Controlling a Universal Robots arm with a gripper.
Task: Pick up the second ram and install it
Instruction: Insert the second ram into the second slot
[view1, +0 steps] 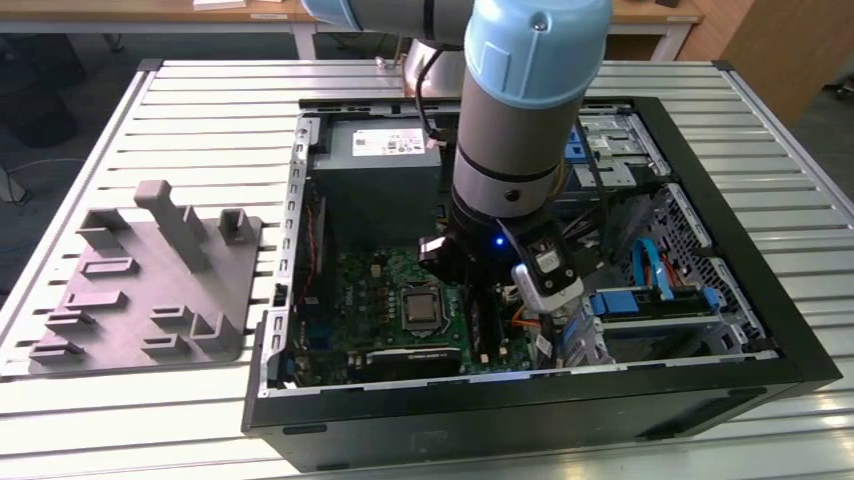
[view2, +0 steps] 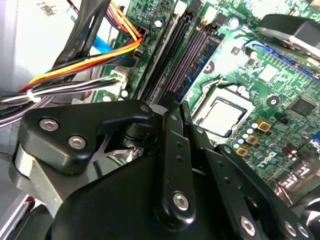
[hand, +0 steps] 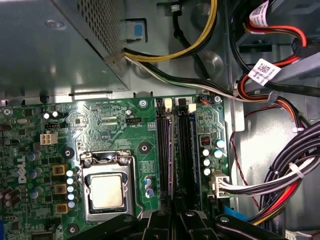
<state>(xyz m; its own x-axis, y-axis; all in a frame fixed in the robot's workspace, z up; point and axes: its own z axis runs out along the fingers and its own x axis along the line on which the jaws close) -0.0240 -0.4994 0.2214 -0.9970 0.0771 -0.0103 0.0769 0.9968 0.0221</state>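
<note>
Standing on edge in a black slot (hand: 162, 150) of the green board (hand: 100, 125), the second ram (hand: 171, 155) runs straight out from the gripper (hand: 175, 212). The gripper's fingers (view2: 170, 130) are drawn almost together around the stick's near end. The stick is thin, flat and dark with a bluish-purple sheen. The fingers are matt black bars with bolts. A square metal chip socket (hand: 106, 190) sits beside the slots. In the exterior view the arm (view1: 514, 130) hides the grasp inside the computer case (view1: 534, 400).
</note>
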